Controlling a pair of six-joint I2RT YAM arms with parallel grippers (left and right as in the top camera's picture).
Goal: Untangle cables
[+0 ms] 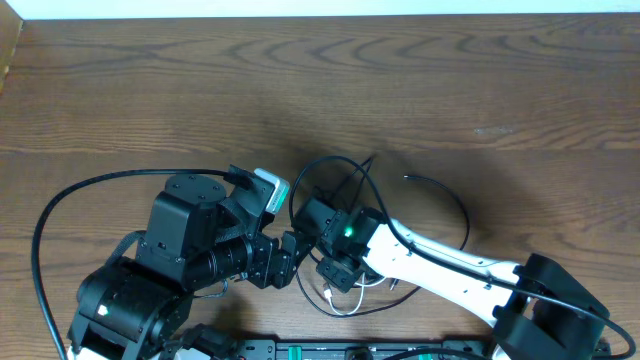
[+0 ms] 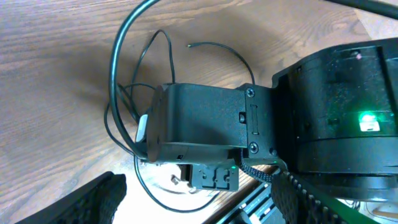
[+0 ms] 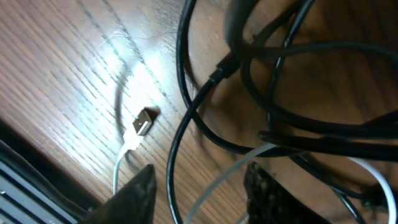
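Note:
Thin black cables (image 1: 440, 195) lie in overlapping loops on the wooden table in front of both arms, with a white cable (image 1: 342, 303) curling near the front edge. My right gripper (image 1: 335, 275) points down into the tangle. In the right wrist view its fingers (image 3: 134, 193) stand apart, with a black cable (image 3: 177, 155) and the white cable (image 3: 217, 180) running between them, unclamped. The white cable's USB plug (image 3: 142, 122) rests on the wood to the left. My left gripper (image 2: 198, 183) is wide open beside the right wrist housing (image 2: 205, 124), holding nothing.
A black equipment rail (image 1: 330, 350) runs along the table's front edge, close to both grippers. The left arm's thick black wire (image 1: 60, 210) arcs over the table at the left. Bare wood stretches across the far half of the table (image 1: 320, 80).

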